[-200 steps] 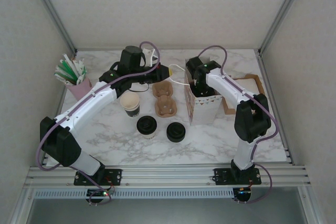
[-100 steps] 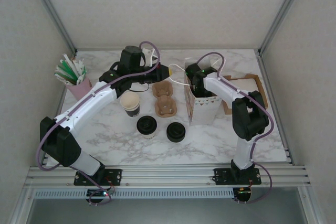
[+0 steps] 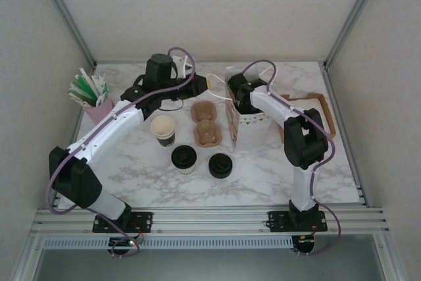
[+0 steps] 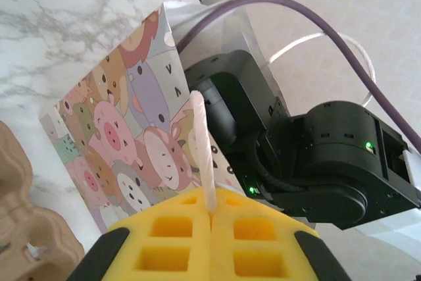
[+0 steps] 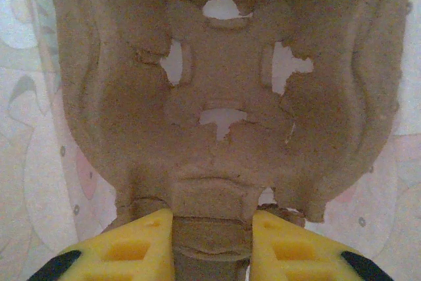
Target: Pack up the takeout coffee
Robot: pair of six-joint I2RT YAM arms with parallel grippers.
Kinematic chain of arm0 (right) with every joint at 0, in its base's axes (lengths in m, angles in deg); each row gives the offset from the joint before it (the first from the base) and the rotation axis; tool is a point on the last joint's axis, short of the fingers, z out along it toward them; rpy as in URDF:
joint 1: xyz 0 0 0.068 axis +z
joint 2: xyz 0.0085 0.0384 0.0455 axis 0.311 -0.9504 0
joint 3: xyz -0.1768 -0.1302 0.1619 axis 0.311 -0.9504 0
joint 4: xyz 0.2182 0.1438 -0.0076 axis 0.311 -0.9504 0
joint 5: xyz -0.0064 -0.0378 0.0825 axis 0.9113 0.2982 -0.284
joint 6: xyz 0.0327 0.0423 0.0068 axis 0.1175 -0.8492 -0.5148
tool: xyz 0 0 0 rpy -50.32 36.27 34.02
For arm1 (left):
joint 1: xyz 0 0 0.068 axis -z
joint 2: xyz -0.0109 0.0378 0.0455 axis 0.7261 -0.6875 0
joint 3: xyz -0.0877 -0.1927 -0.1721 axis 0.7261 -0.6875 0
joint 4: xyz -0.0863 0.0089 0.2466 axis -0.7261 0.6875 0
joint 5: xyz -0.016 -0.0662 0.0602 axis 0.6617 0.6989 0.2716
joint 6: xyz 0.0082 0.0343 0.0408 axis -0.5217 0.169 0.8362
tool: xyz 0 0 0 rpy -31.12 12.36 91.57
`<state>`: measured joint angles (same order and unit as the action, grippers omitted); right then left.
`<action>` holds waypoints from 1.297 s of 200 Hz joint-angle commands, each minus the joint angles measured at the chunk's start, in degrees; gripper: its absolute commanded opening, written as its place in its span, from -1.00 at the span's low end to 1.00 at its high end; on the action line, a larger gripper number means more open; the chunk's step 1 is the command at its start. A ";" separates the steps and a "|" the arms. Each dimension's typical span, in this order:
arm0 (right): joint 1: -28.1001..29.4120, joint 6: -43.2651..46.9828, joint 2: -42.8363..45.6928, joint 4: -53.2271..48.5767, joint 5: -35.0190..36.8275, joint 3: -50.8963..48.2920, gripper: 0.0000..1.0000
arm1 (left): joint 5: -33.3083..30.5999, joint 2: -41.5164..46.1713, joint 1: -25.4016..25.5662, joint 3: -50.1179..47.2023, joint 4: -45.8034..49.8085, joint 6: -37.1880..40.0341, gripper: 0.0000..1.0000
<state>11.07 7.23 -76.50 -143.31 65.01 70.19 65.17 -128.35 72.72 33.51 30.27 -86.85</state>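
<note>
Bag (image 3: 250,126) shifted leftward; left hand (image 4: 210,212) pinches its handle (image 4: 200,143), right hand (image 5: 212,228) seemingly grips a pulp carrier (image 5: 223,97).

We see a white marble table (image 3: 263,176) with grey swirls. Pale walls (image 3: 210,11) stand on three sides, and metal bars (image 3: 210,217) run along the near edge.
</note>
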 commanded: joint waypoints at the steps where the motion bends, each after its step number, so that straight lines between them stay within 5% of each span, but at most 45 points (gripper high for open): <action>1: -0.87 0.85 -2.02 -0.20 -0.24 3.36 -0.46 | -1.35 -1.69 -1.53 1.85 -3.98 1.37 -1.00; 92: -0.83 -0.25 -3.46 0.71 -1.78 0.06 -0.38 | -0.75 -3.62 -2.51 1.32 -5.74 0.54 -0.98; 259: -0.83 0.06 5.94 -7.64 -1.13 8.51 0.11 | -1.05 -3.21 -3.06 0.72 -6.44 -1.41 -0.66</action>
<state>10.50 7.12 -73.74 -147.97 63.55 76.50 64.52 -132.35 70.07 33.97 25.90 -87.38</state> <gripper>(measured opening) 0.545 0.158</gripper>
